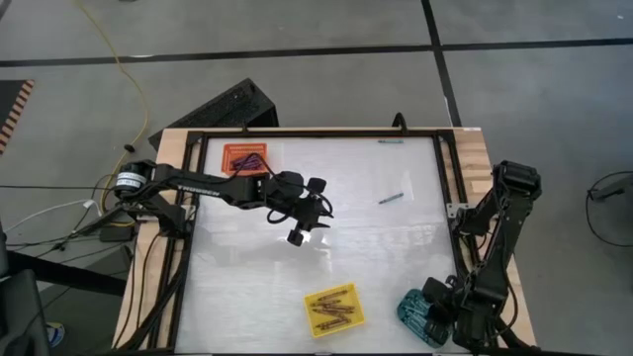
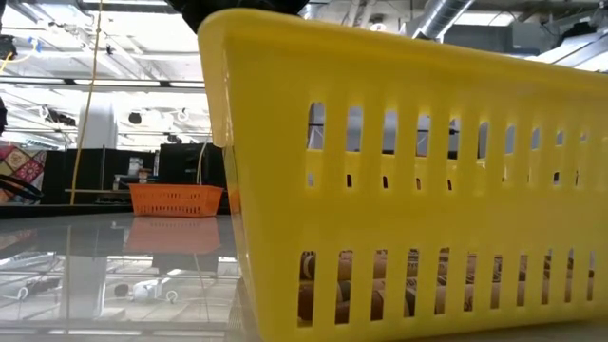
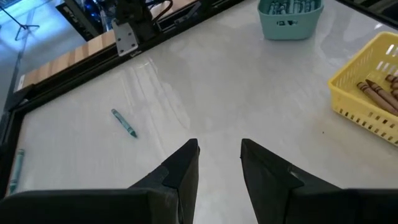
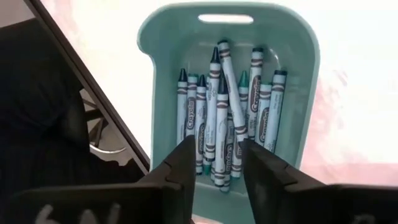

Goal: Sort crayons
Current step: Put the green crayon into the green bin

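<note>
Two teal-blue crayons lie flat on the white table: one (image 1: 393,198) (image 3: 124,123) right of centre, one (image 1: 391,141) by the far frame. My left gripper (image 1: 302,225) (image 3: 219,152) hovers open over the table's middle, with nothing between its fingers. At the near right, my right gripper (image 4: 219,152) stands open above the teal tray (image 1: 413,309) (image 4: 305,74), pointing down at the several teal-blue crayons (image 4: 217,112) lying inside it. The yellow tray (image 1: 334,309) (image 2: 418,171) holds brownish crayons (image 3: 373,90). The orange tray (image 1: 247,156) holds dark ones.
A black frame (image 1: 445,178) runs around the white work surface, with wooden table edges outside it. Bare surface lies between the trays and around the loose crayon. In the low view the orange tray (image 2: 176,199) stands far back.
</note>
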Robot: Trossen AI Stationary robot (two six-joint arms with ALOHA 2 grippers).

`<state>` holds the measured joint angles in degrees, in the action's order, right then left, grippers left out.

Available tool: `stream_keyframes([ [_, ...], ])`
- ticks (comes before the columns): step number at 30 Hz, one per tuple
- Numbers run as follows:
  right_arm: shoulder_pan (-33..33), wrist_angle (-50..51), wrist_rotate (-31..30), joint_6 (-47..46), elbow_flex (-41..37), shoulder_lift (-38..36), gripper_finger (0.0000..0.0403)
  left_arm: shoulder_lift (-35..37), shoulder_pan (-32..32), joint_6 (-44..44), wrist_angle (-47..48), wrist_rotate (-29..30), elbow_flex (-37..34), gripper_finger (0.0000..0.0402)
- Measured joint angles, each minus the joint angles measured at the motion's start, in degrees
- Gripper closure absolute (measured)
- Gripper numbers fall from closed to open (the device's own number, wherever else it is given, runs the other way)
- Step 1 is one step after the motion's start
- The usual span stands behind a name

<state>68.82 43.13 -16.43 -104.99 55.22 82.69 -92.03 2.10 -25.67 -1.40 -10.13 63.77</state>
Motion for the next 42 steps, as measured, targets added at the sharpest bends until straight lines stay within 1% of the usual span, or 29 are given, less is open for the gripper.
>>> stream_keyframes([
  [5,-0.7,1.4,-1.4,1.0,0.0,-2.0,0.0265,0.0,-0.5,0.0,0.9,0.0,0.0,0.0291],
  [9,-2.7,3.5,-1.5,5.1,0.0,-4.2,0.0264,0.0,-1.0,-0.2,1.1,0.0,0.0,0.0291],
  [14,-7.5,8.5,-1.6,13.9,0.0,-8.0,0.0266,0.0,-1.6,-0.2,2.7,0.0,0.0,0.0291],
  [19,-14.9,19.6,-1.8,24.9,0.0,-12.0,0.0266,0.0,-2.2,-0.1,4.7,0.0,0.0,0.0291],
  [22,-21.1,26.2,-1.9,33.9,0.0,-14.0,0.0266,0.0,-2.7,0.1,5.6,0.0,0.0,0.0291],
  [25,-29.1,31.7,-1.9,44.7,0.0,-15.1,0.0266,0.0,-3.5,0.5,5.9,0.0,0.0,0.0291],
  [28,-38.5,33.1,-1.9,56.6,0.0,-15.6,0.0266,0.0,-4.2,0.9,6.0,-0.1,0.0,0.0291],
  [32,-51.5,30.3,-1.7,72.8,0.0,-15.6,0.0266,0.0,-5.2,0.9,5.9,0.0,0.0,0.0291],
  [36,-63.1,27.0,-0.4,87.6,0.0,-14.7,0.0266,0.0,-5.9,1.0,6.0,0.0,0.0,0.0291],
  [39,-70.8,24.5,1.4,97.2,-0.1,-13.7,0.0266,0.0,-6.5,1.2,6.2,0.0,0.0,0.0291],
  [42,-76.8,20.0,3.4,106.3,-1.4,-12.8,0.0266,0.0,-7.1,1.4,6.8,0.0,0.0,0.0291],
])
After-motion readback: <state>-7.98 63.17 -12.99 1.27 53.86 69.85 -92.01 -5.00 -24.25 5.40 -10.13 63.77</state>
